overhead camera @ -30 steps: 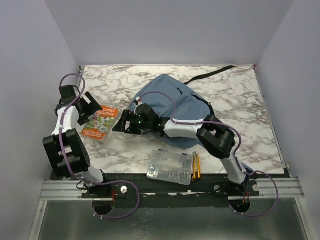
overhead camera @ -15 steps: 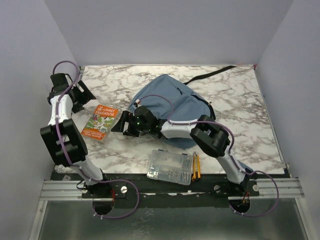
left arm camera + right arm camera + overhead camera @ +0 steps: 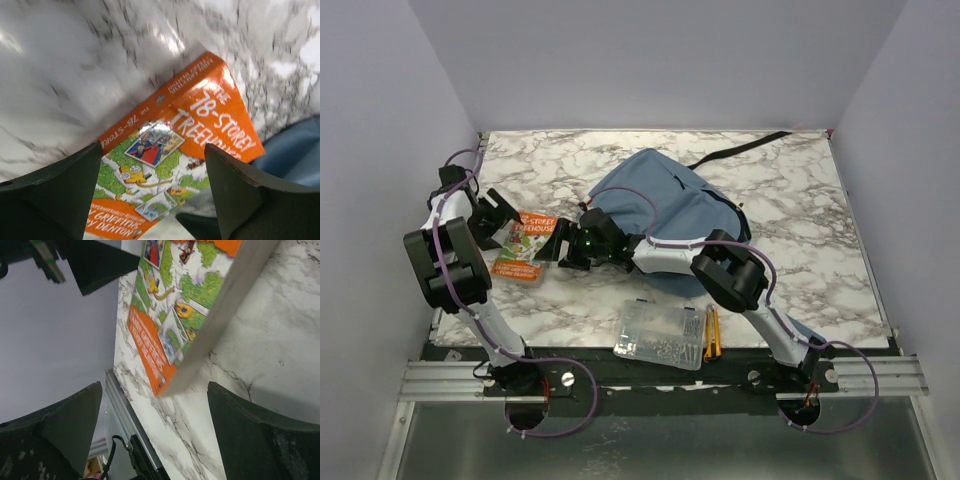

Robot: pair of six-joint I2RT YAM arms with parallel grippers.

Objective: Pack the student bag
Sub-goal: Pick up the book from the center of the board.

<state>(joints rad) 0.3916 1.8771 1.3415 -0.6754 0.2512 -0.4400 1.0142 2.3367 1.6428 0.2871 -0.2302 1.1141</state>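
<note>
On the left, my left gripper [image 3: 498,218] is spread wide over the 9 o'clock side of the orange paperback [image 3: 525,250] "The 78-Storey Treehouse". This paperback lies flat on the marble worktop [image 3: 800,250]. My right gripper [image 3: 560,258], also wide and holding nothing, is low at its 3 o'clock edge. The student bag [image 3: 690,205] lies mid-worktop, at 3 o'clock from the paperback.

Far left: bare marble table [image 3: 535,160] beyond the book, open for a pass.
Book [image 3: 523,247]: crowded, with the left gripper [image 3: 503,222] spread above its far-left side and the right gripper [image 3: 563,258] spread at its right edge.
Centre: student bag [image 3: 670,210] blocks the middle; black strap [image 3: 740,148] trails far right.
Near edge: clear box [image 3: 660,335] and yellow item [image 3: 712,335] obstruct.
Right: marble beside the bag lies free.
</note>
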